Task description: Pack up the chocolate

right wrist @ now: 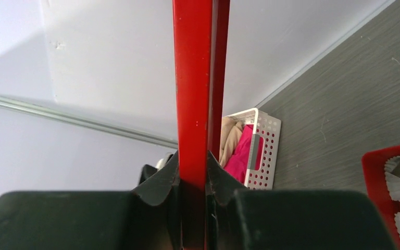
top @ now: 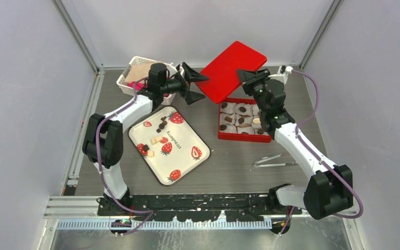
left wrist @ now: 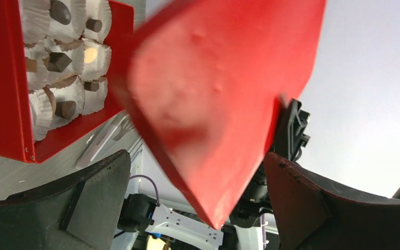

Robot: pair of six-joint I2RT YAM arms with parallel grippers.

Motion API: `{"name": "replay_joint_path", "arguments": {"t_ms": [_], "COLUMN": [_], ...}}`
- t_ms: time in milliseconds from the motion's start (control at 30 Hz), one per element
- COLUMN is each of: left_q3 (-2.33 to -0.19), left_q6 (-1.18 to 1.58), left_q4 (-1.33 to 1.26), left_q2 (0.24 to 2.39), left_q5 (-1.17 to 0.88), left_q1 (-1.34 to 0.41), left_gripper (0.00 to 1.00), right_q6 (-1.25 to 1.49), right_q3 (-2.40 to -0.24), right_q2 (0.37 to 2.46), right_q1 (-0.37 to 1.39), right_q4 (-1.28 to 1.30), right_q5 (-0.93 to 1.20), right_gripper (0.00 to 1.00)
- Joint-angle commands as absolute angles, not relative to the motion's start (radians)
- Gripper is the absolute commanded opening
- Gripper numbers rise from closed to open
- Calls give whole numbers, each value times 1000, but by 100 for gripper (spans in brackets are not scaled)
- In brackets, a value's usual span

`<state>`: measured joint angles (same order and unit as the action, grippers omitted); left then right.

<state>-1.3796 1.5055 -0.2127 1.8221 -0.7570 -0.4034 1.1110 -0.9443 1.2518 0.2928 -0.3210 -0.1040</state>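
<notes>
I clamp the flat red plastic lid (top: 233,67) edgewise in my right pincer (top: 250,76); my left pincer (top: 192,86) gapes alongside. Dark chocolate lumps (top: 242,110) sit in the red box (top: 242,138) near the table's (top: 239,174) far edge; a slip could drop the lid on them.

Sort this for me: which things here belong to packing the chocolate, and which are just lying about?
For the job:
chocolate on the strawberry tray
red box of paper cups
red lid, clamped in the right claw
left claw, open around the lid's corner
tongs, probably

Lying about:
white basket holding pink and beige cloth
</notes>
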Motion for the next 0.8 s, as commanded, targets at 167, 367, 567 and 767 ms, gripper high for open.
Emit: {"name": "replay_joint_path", "arguments": {"t_ms": [167,367,567,767], "left_q3": [-1458,-1508,-1533,-1555], "left_q6": [1582,1566,1593,1621], "left_q4": [-375,-358,-388,-443], "left_q2": [1901,1923,1942,1968], "left_q5": [-774,-758,-755,-763], "left_q1": [-402,-401,-399,-396], "left_gripper": [72,40,10,0], "right_q6": [1163,1179,1182,1193], "right_q3": [-975,-932,-882,-838], "right_q2": [1209,1173,1128,1071], "right_q1": [298,300,299,297], "right_q4": [-408,-342,-278,-198], "right_q5": [-124,-106,-104,-102], "right_gripper": [1,1,8,64]}}
